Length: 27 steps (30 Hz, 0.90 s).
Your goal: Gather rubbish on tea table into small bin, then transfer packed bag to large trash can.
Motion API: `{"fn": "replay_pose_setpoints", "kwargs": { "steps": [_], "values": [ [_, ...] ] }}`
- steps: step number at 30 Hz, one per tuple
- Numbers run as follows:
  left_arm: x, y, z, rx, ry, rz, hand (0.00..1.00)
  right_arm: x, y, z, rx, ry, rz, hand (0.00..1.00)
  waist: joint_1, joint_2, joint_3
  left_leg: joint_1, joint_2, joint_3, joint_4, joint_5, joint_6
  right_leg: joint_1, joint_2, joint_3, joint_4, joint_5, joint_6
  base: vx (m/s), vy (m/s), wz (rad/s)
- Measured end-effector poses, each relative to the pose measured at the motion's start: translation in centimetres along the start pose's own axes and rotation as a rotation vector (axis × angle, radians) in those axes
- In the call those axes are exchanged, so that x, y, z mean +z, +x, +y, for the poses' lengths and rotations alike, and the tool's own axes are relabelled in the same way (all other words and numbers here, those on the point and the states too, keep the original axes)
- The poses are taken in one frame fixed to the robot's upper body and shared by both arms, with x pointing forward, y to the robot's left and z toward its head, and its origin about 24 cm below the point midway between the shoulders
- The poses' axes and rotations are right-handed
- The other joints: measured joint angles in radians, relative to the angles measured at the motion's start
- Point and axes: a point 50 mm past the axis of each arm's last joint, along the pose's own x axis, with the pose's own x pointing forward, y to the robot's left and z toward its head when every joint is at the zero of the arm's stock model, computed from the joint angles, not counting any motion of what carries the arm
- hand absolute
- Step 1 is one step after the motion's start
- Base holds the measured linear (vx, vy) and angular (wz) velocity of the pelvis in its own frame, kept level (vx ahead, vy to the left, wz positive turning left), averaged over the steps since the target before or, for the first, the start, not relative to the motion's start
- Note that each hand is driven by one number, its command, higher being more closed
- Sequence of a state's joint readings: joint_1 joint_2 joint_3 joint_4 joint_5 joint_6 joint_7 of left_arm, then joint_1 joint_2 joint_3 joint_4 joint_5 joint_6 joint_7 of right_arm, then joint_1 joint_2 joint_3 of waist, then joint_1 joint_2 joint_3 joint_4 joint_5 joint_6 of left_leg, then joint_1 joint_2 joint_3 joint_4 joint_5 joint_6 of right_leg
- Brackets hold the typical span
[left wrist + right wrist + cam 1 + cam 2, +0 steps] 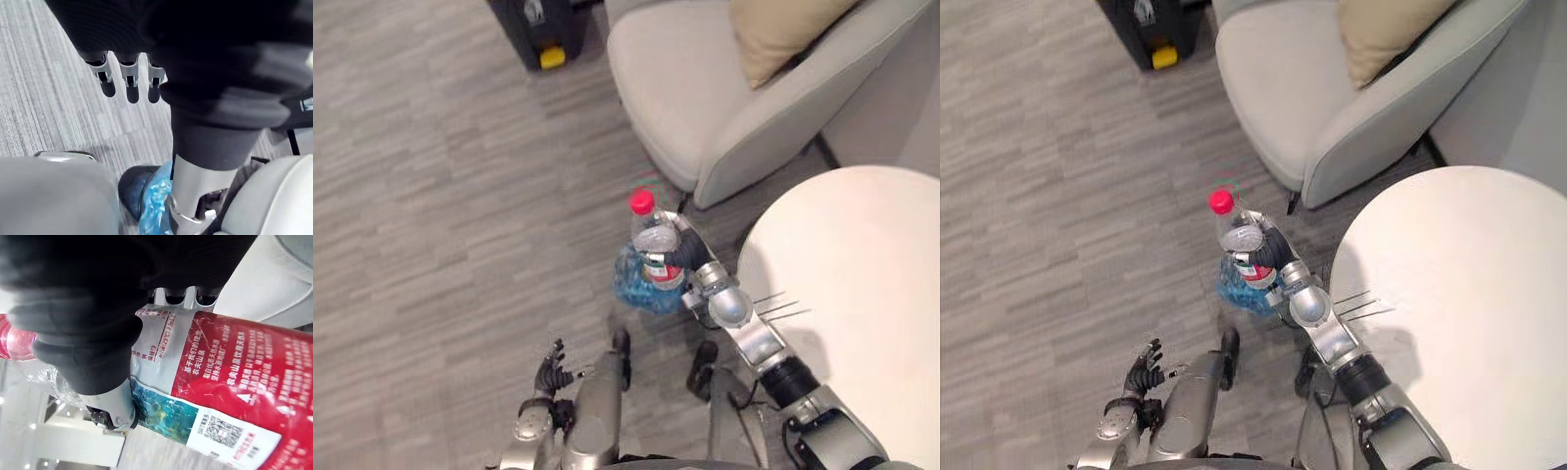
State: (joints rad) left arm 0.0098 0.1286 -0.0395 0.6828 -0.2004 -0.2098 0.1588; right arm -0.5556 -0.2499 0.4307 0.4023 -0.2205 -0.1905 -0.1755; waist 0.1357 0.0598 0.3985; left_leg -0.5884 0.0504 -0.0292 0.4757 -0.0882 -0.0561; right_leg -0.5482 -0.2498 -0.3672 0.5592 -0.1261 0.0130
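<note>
Right hand: the right hand (687,253) is stretched out ahead of the robot over the floor, its fingers and thumb curled round the middle of a clear plastic bottle (652,238).
Bottle: it is held roughly upright, leaning slightly, with its red cap (642,202) at the top, above the hand. The right wrist view shows a red, white and blue label (234,382) wrapped round it, pressed against the hand's dark cover, with the fingers coming round the far side.
Bag: a crinkled blue bag (630,280) hangs directly beneath the right hand. From the head camera the bottle's lower end overlaps the bag. Whether the bottle touches the bag cannot be told.
Worktop: a round white worktop (862,294) lies to the right of the right hand, close beside its forearm.
Left hand: the left hand (551,370) hangs low, nearer the robot than the right hand and to its left. Its fingers (128,81) are loosely extended and hold nothing. In its wrist view the blue bag shows past them.
Armchair: a light grey armchair (685,88) stands beyond the right hand, with a beige cushion (783,29) against its back.
Floor: grey striped carpet (431,196) spreads to the left of both hands. A black case (543,29) with a yellow part sits far beyond them.
</note>
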Motion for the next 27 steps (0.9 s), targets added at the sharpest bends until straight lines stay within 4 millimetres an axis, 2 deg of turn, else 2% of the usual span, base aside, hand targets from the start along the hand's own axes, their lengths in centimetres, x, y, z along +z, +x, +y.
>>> {"fn": "replay_pose_setpoints", "kwargs": {
  "steps": [1, 4, 7, 10, 12, 15, 20, 23, 26, 27],
  "values": [
    [0.9, 0.7, -0.2, 0.006, -0.011, -0.026, 0.0, 0.2, 0.8, -0.7, 0.0, -0.056, -0.008, 1.0, 0.013, 0.011, 0.007, -0.046, 0.0, -0.012, 0.01, 0.01, 0.0, -0.033, -0.002, -0.016, 0.006, 0.003, -0.005, -0.1, -0.008, 0.25],
    [2.7, 1.7, -0.6, 0.022, -0.05, -0.074, 0.0, 0.9, 2.1, -2.0, -0.039, -0.103, -0.027, 1.0, 0.019, 0.018, 0.019, -0.122, 0.0, -0.021, 0.016, 0.032, -0.001, -0.094, -0.015, -0.039, 0.031, 0.004, -0.007, -0.1, 0.002, 0.33],
    [5.2, 2.7, -1.2, 0.047, -0.13, -0.143, 0.0, 3.0, 3.8, -3.6, -0.107, -0.159, -0.101, 1.0, 0.018, 0.019, 0.029, -0.243, 0.013, 0.001, 0.04, 0.055, 0.001, -0.202, -0.038, -0.06, 0.08, -0.001, -0.018, -0.08, 0.0, 0.29],
    [8.1, 3.0, -2.0, 0.055, -0.245, -0.246, 0.0, 5.5, 4.9, -5.8, -0.217, -0.164, -0.173, 1.0, 0.018, 0.019, 0.052, -0.357, 0.037, 0.033, 0.104, 0.057, 0.002, -0.297, -0.061, -0.072, 0.148, -0.017, -0.029, -0.07, -0.003, 0.17],
    [10.6, 2.9, -2.8, 0.039, -0.311, -0.332, 0.0, 8.1, 5.4, -8.2, -0.328, -0.167, -0.266, 1.0, 0.018, 0.018, 0.063, -0.457, 0.033, 0.031, 0.15, 0.057, 0.002, -0.392, -0.083, -0.073, 0.209, -0.031, -0.033, -0.06, 0.002, 0.15],
    [12.8, 2.6, -3.2, 0.017, -0.352, -0.415, 0.0, 11.1, 5.8, -11.2, -0.455, -0.176, -0.37, 1.0, 0.014, 0.018, 0.089, -0.557, 0.039, 0.043, 0.184, 0.062, 0.009, -0.494, -0.11, -0.071, 0.268, -0.052, -0.034, -0.06, -0.011, 0.18],
    [13.8, 2.3, -3.6, -0.002, -0.383, -0.456, 0.0, 12.6, 5.9, -14.0, -0.551, -0.199, -0.403, 1.0, 0.014, 0.017, 0.091, -0.679, 0.055, 0.058, 0.243, 0.073, 0.02, -0.615, -0.128, -0.064, 0.342, -0.066, -0.045, -0.05, -0.017, 0.02],
    [14.3, 2.1, -3.6, -0.009, -0.39, -0.477, 0.0, 12.3, 5.7, -14.9, -0.575, -0.188, -0.389, 1.0, 0.011, 0.016, 0.091, -0.726, 0.055, 0.062, 0.276, 0.067, 0.02, -0.674, -0.138, -0.044, 0.382, -0.084, -0.037, -0.06, -0.008, 0.0],
    [14.4, 2.1, -3.7, -0.013, -0.406, -0.479, 0.0, 11.6, 6.4, -15.1, -0.588, -0.155, -0.336, 1.0, 0.01, 0.015, 0.091, -0.768, 0.071, 0.07, 0.299, 0.064, 0.024, -0.716, -0.138, -0.041, 0.405, -0.091, -0.041, -0.09, -0.01, -0.05],
    [14.5, 2.0, -3.7, -0.015, -0.407, -0.484, 0.0, 11.3, 6.5, -15.1, -0.582, -0.139, -0.317, 0.0, 0.009, 0.015, 0.091, -0.782, 0.074, 0.074, 0.305, 0.063, 0.025, -0.732, -0.14, -0.037, 0.416, -0.096, -0.039, -0.08, -0.001, 0.02]
  ]
}}
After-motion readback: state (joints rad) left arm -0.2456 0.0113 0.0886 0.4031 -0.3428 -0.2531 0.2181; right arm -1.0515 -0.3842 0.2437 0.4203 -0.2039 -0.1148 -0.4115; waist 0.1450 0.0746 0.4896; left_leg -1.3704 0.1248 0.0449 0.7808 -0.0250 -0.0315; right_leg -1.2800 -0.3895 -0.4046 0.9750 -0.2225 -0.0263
